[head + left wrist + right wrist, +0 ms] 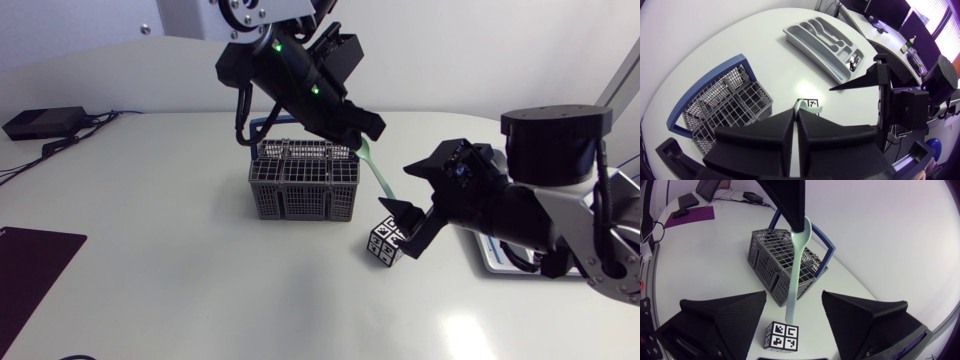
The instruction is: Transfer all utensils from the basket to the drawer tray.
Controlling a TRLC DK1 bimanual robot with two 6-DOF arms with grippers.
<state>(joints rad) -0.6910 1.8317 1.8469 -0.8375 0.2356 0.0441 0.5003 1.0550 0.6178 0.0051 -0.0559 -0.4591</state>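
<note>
My left gripper (367, 128) is shut on the upper end of a pale green utensil (380, 172), which hangs slanted above the table just right of the grey wire basket (303, 181). In the right wrist view the utensil (796, 265) hangs down from the left gripper (790, 210), and its lower end lies between my right gripper's (797, 325) wide-open fingers, touching neither. The right gripper (408, 205) stands at the utensil's lower end. The grey drawer tray (822, 42) lies beyond the right arm; in the head view that arm mostly hides the tray (497, 262).
A small cube with black-and-white markers (386, 243) sits on the table under the right gripper. The basket has a blue handle (826, 245). A black box (45, 122) with cables lies at the back left, and a dark mat (30, 262) at the left edge.
</note>
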